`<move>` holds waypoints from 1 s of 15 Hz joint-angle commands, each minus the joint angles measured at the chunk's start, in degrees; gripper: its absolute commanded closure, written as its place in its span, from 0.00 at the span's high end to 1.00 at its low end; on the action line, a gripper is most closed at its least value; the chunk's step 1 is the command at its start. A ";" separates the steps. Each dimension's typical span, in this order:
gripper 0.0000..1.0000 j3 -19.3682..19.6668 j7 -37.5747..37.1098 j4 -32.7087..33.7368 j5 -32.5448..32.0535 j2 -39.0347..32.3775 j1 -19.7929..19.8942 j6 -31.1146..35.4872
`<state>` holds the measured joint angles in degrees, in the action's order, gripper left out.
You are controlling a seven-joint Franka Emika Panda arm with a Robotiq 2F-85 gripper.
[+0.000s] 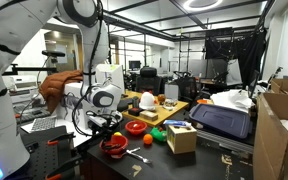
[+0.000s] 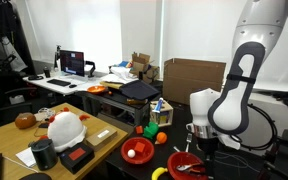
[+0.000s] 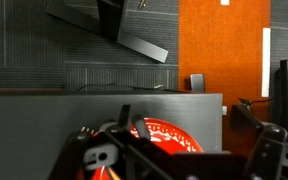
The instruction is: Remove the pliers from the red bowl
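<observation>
The red bowl (image 1: 114, 147) (image 2: 189, 165) sits on the dark table near its front edge. A small dark shape inside it is the pliers (image 1: 113, 142) (image 2: 188, 167); details are too small to make out. My gripper (image 1: 107, 130) (image 2: 198, 147) hangs just above the bowl, open and empty. In the wrist view the red bowl (image 3: 169, 135) shows between the dark fingers of the gripper (image 3: 184, 165). The gripper body hides the pliers there.
A smaller, deeper red bowl (image 1: 135, 127) (image 2: 136, 150) stands close by. A silver tool (image 1: 139, 153) lies beside the red bowl. A cardboard box (image 1: 181, 137), a green and orange item (image 1: 155, 134) and a dark case (image 1: 222, 119) stand further along the table.
</observation>
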<state>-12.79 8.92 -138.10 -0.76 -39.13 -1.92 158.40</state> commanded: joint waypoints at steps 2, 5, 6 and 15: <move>1.00 2.68 0.67 0.33 -3.78 -1.24 -3.25 2.07; 1.00 4.64 -0.20 0.73 -6.14 -1.44 -5.60 3.14; 1.00 5.45 -0.61 0.80 -7.03 -1.11 -6.58 2.99; 1.00 12.20 -4.63 1.40 -11.61 1.42 -13.20 1.78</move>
<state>-1.99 6.25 -136.11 -10.69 -39.54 -13.88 160.33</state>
